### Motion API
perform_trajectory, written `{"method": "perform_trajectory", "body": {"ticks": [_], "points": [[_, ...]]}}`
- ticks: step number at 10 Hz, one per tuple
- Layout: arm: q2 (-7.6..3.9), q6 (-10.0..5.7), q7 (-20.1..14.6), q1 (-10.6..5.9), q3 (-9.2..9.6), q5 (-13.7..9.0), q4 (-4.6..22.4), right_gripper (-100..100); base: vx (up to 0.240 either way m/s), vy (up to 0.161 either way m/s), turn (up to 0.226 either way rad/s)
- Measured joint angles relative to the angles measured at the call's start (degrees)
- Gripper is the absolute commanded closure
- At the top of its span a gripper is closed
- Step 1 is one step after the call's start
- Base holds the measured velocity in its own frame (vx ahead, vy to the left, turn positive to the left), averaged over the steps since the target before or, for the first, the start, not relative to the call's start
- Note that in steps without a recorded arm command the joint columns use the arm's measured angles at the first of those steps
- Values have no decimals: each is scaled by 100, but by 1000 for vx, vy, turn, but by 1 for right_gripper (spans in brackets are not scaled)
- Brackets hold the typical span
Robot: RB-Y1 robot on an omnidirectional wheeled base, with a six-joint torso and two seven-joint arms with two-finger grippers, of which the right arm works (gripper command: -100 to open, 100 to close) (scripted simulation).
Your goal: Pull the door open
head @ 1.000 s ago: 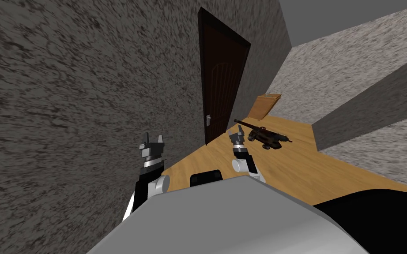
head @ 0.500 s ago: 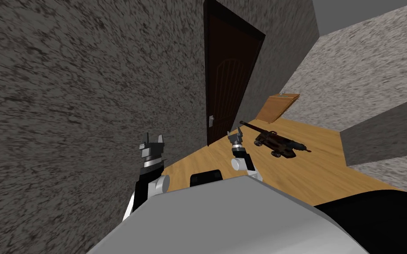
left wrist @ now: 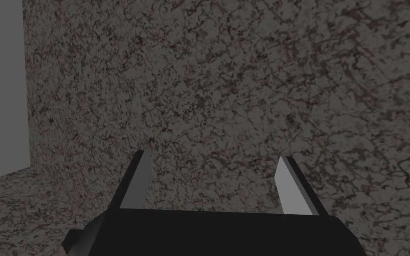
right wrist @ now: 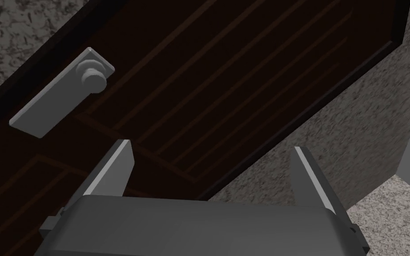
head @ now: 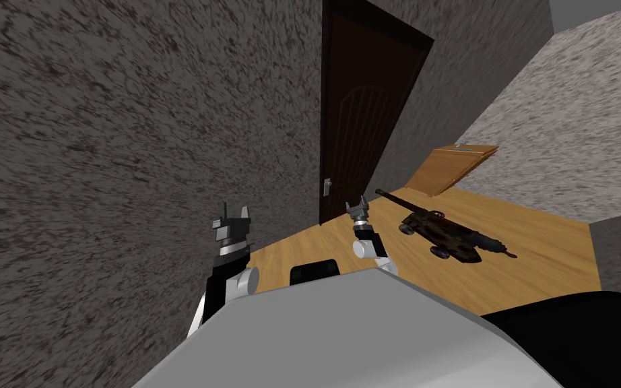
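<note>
Swinging round has brought the shut door, at the floor's far edge, nearer; right gripper faces its handle, fingers wide apart, empty, grasp not yet made; left gripper likewise open.

The door is very dark brown and matt, its face cut with shallow grooved panels. Its handle plate and round knob are plain light grey, smooth and without shine. The wall to the left has a rough-looking grey surface flecked with dark speckles. The floor is light wood with visible grain. On it, to the right, lies a wheeled object, mottled dark brown and dull. Farther off, a leaning board shows orange-brown wood. The right tool has smooth, flat, light grey fingers on a matt dark body.
</note>
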Motion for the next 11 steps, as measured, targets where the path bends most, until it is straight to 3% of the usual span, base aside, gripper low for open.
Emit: {"method": "perform_trajectory", "body": {"ticks": [11], "points": [[-285,105,-1550,-541,-81,-1015,1134,-100,36,-127,208]]}}
